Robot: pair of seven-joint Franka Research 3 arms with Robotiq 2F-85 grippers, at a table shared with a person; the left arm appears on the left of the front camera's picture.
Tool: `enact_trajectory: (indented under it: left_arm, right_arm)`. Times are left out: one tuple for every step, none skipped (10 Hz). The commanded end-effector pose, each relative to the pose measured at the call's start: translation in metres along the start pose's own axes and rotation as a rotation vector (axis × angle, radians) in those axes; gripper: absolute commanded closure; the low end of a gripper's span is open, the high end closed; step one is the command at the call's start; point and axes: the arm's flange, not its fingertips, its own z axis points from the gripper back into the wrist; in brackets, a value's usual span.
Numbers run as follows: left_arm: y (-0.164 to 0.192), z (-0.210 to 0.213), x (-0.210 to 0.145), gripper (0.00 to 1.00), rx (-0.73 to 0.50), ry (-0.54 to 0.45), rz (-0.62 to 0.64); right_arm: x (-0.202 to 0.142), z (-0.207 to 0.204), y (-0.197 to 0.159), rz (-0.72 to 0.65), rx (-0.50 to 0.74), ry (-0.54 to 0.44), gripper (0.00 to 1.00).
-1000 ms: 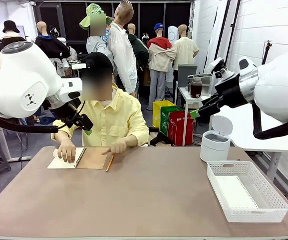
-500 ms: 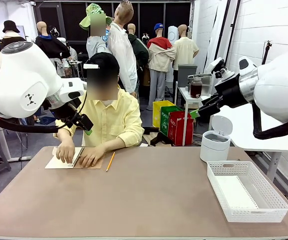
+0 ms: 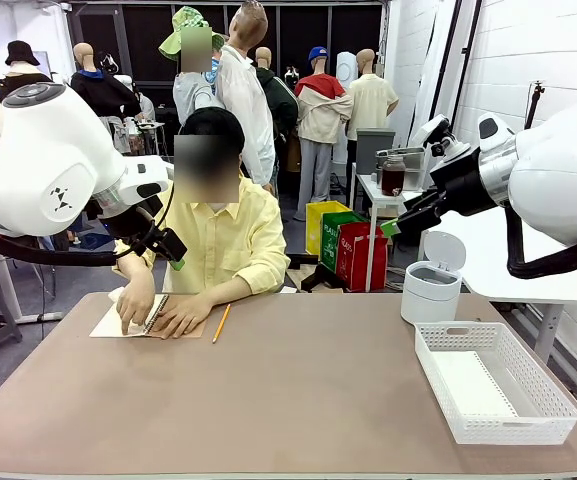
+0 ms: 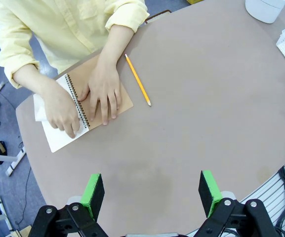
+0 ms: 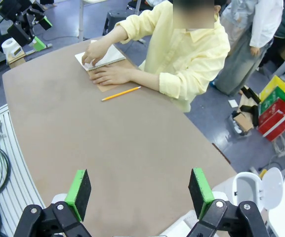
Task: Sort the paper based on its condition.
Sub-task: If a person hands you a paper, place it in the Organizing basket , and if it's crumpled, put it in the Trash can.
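Observation:
A white page (image 4: 58,139) lies open on the left side of a spiral notebook with a tan cover (image 4: 125,100) at the table's far left. The person's two hands (image 4: 102,91) rest on it, one pressing the cover, the other gripping the white page near the spiral. The same page (image 3: 108,322) and the hands on it (image 5: 100,52) appear in the front and right wrist views. My left gripper (image 4: 151,193) hangs open high above the table near the notebook, seen from the front beside the person's shoulder (image 3: 168,250). My right gripper (image 5: 140,192) is open, raised at the right (image 3: 396,225).
A yellow pencil (image 4: 138,80) lies just right of the notebook. A white mesh basket (image 3: 493,380) stands at the table's right front, with a white lidded bin (image 3: 430,285) behind it. The brown tabletop (image 3: 288,390) stretches bare between notebook and basket.
The person's hand left the spot by the pencil and now presses the notebook; the other hand has curled onto the white page. Both arms have stayed still.

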Motion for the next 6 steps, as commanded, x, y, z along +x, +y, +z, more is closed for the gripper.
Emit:
enact_trajectory:
  left_arm:
    - [0.0005, 0.0006, -0.0004, 0.0, 0.002, -0.001, -0.007]
    - [0.0005, 0.0006, -0.0004, 0.0, 0.002, -0.001, -0.007]
    - [0.0005, 0.0006, -0.0004, 0.0, 0.002, -0.001, -0.007]
    - [0.0005, 0.0006, -0.0004, 0.0, 0.002, -0.001, -0.007]
    - [0.0005, 0.0006, -0.0004, 0.0, 0.002, -0.001, -0.007]
    - [0.0005, 0.0006, -0.0004, 0.0, 0.002, -0.001, -0.007]
  right_arm:
    - [-0.0019, -0.002, -0.0018, 0.012, 0.005, 0.0, 0.0]
    - [-0.0019, -0.002, -0.0018, 0.012, 0.005, 0.0, 0.0]
    - [-0.0019, -0.002, -0.0018, 0.012, 0.005, 0.0, 0.0]
    - [-0.0019, -0.002, -0.0018, 0.012, 0.005, 0.0, 0.0]
    - [-0.0019, -0.002, -0.0018, 0.012, 0.005, 0.0, 0.0]
    - [-0.0019, -0.002, -0.0018, 0.012, 0.005, 0.0, 0.0]
